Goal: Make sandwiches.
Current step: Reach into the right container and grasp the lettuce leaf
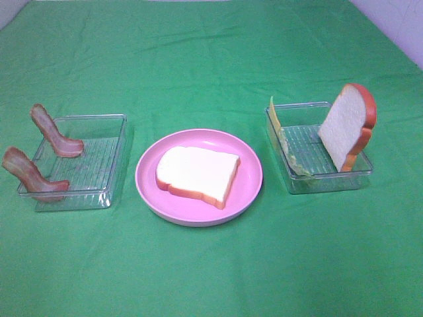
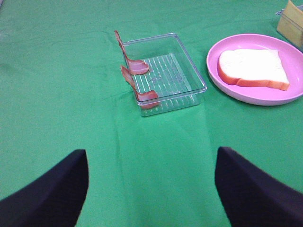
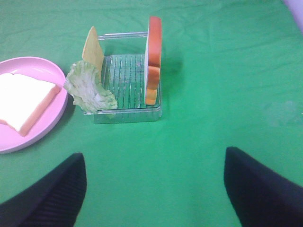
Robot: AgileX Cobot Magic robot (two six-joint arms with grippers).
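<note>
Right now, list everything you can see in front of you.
cloth: one, green, under everything
plate: one, pink, centre
trays: two, clear, either side of plate
bread slices: two, white, orange-brown crust, one flat on plate, one upright in right tray
bacon strips: two, reddish-brown, leaning on left tray's outer wall
lettuce leaf: one, pale green, right tray, wall nearest plate
cheese slice: one, yellow, right tray, same wall
left fingers: two, dark, apart
right fingers: two, dark, apart

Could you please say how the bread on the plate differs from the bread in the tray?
The plate bread lies flat; the tray bread stands on edge. The plate bread is alone; the tray bread sits with lettuce and cheese. Both are white with orange crust.
</note>
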